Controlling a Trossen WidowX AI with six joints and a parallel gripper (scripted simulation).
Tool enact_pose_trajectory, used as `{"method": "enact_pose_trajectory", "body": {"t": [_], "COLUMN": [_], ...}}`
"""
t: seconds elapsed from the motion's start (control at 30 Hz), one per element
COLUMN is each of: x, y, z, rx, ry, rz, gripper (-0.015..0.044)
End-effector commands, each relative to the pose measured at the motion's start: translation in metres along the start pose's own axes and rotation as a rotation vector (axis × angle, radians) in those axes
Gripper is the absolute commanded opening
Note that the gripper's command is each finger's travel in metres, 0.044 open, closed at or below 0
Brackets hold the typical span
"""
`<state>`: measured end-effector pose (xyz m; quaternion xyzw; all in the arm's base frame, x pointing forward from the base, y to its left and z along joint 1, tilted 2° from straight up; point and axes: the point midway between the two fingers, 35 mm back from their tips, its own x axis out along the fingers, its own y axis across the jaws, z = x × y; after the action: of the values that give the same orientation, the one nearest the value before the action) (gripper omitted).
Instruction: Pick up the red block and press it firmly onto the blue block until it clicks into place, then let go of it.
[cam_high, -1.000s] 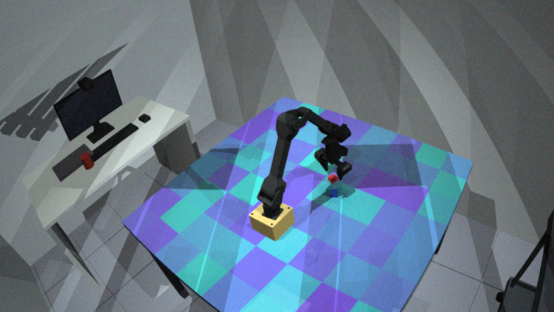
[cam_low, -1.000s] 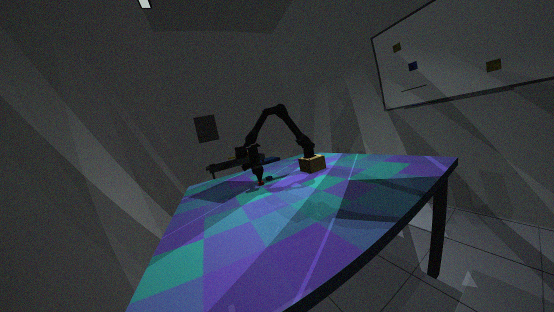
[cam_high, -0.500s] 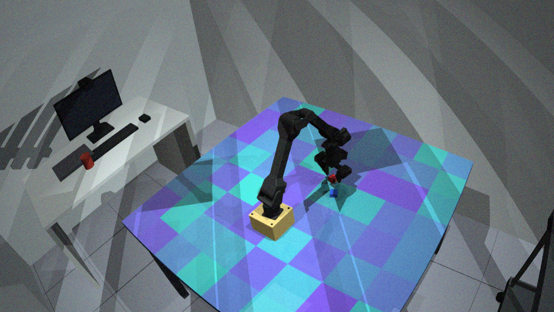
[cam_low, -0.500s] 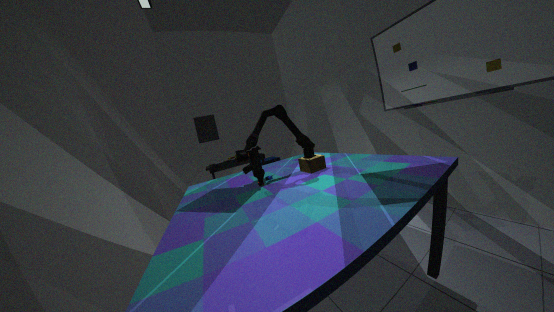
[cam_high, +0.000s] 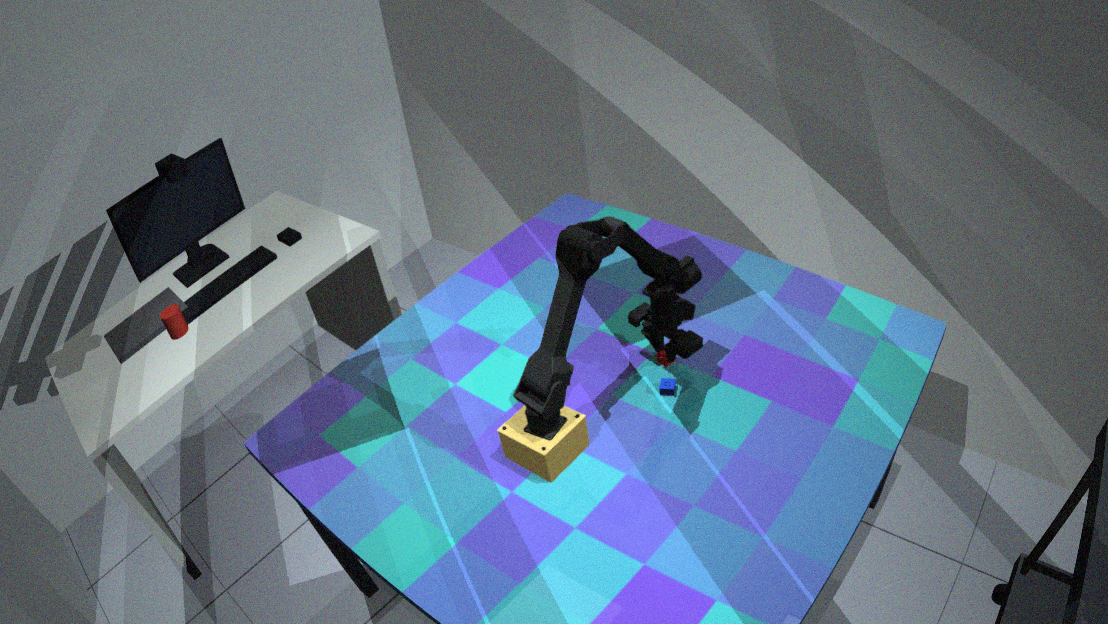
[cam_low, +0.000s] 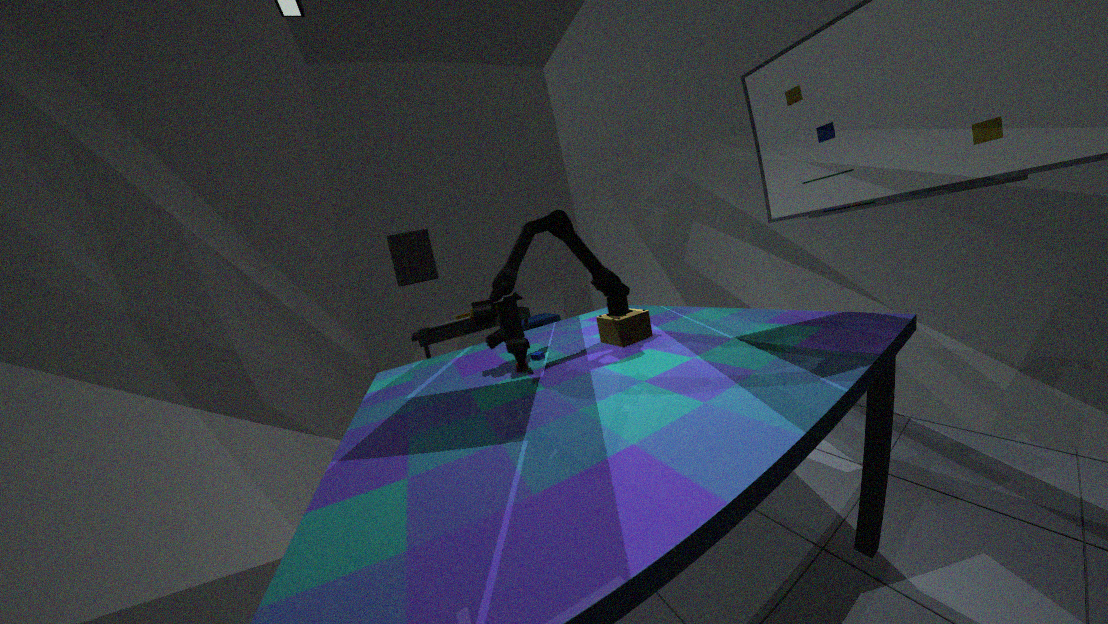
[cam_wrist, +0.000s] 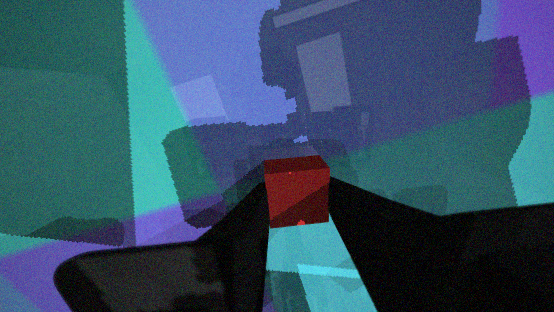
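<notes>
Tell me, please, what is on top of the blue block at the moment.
In the top view, nothing sits on the blue block; its upper face shows small studs. Its underside is hidden.

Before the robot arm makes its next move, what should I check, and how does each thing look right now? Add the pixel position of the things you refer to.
1. Red block (cam_high: 662, 357) (cam_wrist: 298, 195) between the gripper's (cam_high: 663, 355) (cam_wrist: 298, 195) fingers: ok.
2. Fingers against both sides of it: ok, as the wrist view shows.
3. Blue block (cam_high: 667, 386) (cam_low: 538, 355) apart from the red one: ok.
4. Blue block's top uncovered for stacking: ok.
5. Red block lifted off the table (cam_high: 573, 527) (cam_low: 697, 434): cannot tell.
6. Blocks joined: not ok.
</notes>
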<state>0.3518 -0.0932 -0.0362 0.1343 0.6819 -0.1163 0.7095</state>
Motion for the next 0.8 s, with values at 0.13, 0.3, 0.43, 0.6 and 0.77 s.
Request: {"method": "enact_pose_trajectory", "body": {"t": [0.13, 0.3, 0.43, 0.6, 0.77], "x": [-0.009, -0.032, -0.05, -0.073, -0.097], "y": [0.0, 0.001, 0.001, 0.001, 0.001], "z": [0.003, 0.008, 0.011, 0.013, 0.013], "rx": [0.005, 0.005, 0.005, 0.005, 0.005], "ry": [0.002, 0.002, 0.002, 0.001, 0.001], "rz": [0.0, 0.0, 0.0, 0.0, 0.0], "gripper": [0.0, 0.0, 0.0, 0.0, 0.0]}}
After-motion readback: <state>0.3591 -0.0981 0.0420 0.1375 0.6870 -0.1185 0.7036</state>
